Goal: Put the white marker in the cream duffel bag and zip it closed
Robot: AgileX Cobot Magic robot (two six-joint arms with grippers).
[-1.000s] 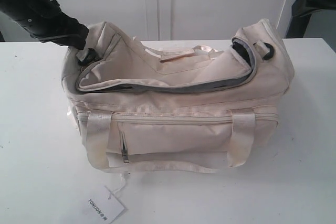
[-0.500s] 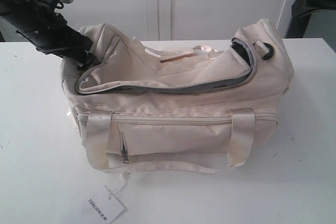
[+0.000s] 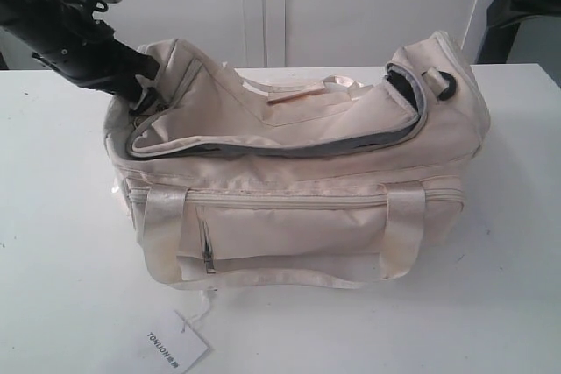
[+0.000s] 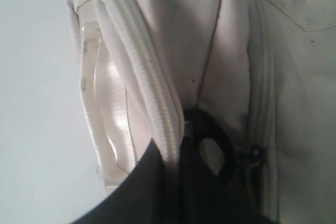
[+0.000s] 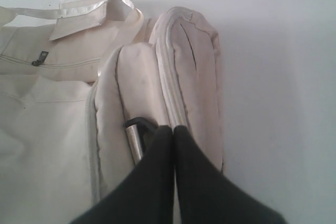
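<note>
Both closed, left pincer (image 4: 173, 163) at cream duffel bag (image 3: 298, 216) zipper edge, right pincer (image 5: 174, 130) over its end seam

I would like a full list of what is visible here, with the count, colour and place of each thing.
bag: one, cream, middle of the table, top zip open
tag: one, white, on the table in front of the bag
table: one, white, under everything
marker: none in view
left gripper: one, black, at the bag's left end in the exterior view, jaws hidden
right gripper: one, black, shut, above the bag's other end
</note>
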